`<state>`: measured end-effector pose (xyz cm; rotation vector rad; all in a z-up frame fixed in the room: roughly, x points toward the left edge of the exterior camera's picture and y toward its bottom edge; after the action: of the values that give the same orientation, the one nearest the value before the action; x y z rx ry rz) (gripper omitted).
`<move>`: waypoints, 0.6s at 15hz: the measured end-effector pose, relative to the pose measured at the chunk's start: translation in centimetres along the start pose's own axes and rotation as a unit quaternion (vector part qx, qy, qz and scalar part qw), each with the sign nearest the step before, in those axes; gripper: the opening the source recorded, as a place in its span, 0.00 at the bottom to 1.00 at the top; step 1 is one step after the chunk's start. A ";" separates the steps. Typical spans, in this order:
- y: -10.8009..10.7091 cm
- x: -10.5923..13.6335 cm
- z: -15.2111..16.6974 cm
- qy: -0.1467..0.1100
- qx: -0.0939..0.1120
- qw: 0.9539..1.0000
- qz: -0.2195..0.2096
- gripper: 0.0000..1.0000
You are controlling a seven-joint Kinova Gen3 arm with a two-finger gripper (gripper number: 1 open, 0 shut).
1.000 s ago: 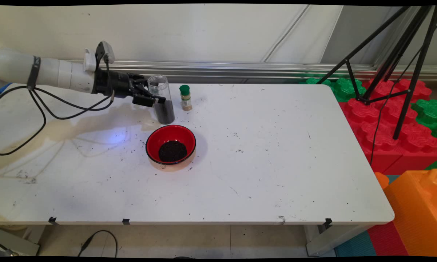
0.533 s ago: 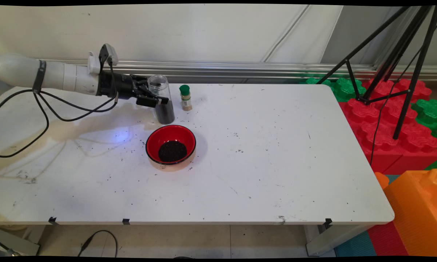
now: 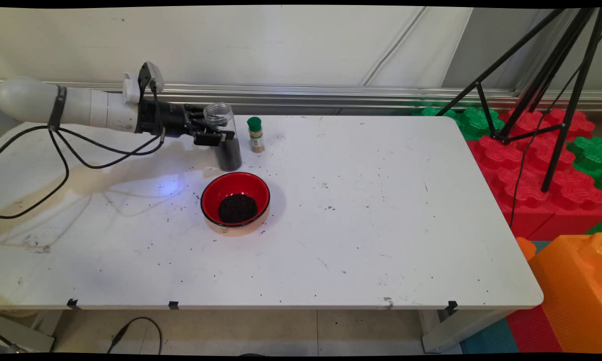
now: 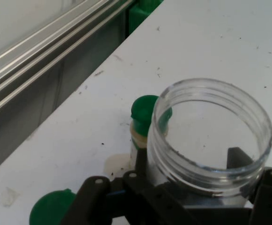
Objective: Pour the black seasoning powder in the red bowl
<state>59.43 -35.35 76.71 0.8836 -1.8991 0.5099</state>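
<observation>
Gripper (image 3: 219, 137) horizontal, closed round open jar (image 3: 224, 136) above table (image 3: 381, 210); spice bottle (image 3: 255, 134) just beside.

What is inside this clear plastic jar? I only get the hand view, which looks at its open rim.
Observer: The main view shows the clear plastic jar from the side. Its lower half is dark with black grains.
Operator: Is anything in front of it?
Observer: Yes. A round red bowl stands on the white table, nearer the main camera, and it also holds a heap of black grains.
</observation>
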 end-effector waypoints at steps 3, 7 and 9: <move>-0.1 -0.1 0.0 0.001 -0.001 1.000 0.002 0.00; -0.3 -0.1 -0.2 0.006 -0.001 1.000 0.004 0.00; -0.5 0.3 -0.5 0.012 -0.001 1.000 0.006 0.00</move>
<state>60.02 -35.45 77.19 0.8615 -1.8833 0.5237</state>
